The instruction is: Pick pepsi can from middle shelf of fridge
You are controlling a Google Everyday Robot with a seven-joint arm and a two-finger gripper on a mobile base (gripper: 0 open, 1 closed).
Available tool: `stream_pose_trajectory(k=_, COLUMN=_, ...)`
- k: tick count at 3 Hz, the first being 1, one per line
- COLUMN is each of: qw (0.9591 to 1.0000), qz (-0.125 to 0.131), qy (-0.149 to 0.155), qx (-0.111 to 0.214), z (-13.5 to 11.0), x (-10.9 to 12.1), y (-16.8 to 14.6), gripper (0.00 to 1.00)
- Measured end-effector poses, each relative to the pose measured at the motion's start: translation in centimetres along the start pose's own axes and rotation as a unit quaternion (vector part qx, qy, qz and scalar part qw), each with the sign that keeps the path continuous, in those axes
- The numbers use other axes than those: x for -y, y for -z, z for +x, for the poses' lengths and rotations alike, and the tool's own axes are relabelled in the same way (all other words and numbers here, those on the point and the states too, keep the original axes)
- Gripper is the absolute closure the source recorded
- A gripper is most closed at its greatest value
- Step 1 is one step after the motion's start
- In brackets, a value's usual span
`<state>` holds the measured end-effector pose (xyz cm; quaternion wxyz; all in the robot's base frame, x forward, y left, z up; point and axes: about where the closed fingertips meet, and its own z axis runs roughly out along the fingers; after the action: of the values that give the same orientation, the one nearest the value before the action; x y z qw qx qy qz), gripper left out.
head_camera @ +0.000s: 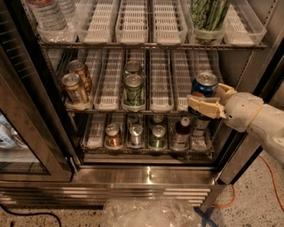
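The pepsi can (204,84), dark blue with a silver top, sits at the right front of the middle shelf (159,80) of the open fridge (146,175). My gripper (211,100) reaches in from the right, its cream fingers (205,107) wrapped around the can's lower body, shut on it. The can looks slightly raised and tilted off the white lanes. The can's lower part is hidden by the fingers.
Two copper-brown cans (75,86) stand at the shelf's left, two green cans (133,88) in the middle. The lower shelf holds small cans and bottles (151,133). The top shelf has bins with water bottles (49,13) and greens (208,15). The glass door (22,115) stands shut at left.
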<state>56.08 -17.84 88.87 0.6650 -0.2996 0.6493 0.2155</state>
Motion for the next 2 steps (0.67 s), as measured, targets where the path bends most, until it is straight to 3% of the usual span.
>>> stream_pose_trajectory(k=1, qw=0.9979, qz=-0.063, qy=-0.004, qx=0.017, z=-1.7, x=-4.2, y=0.9, gripper=1.0)
stream_pose_trajectory(k=2, qw=0.9935, qz=-0.108, qy=-0.021, qx=0.028, z=-2.6, x=-8.5, y=4.0, gripper=1.0)
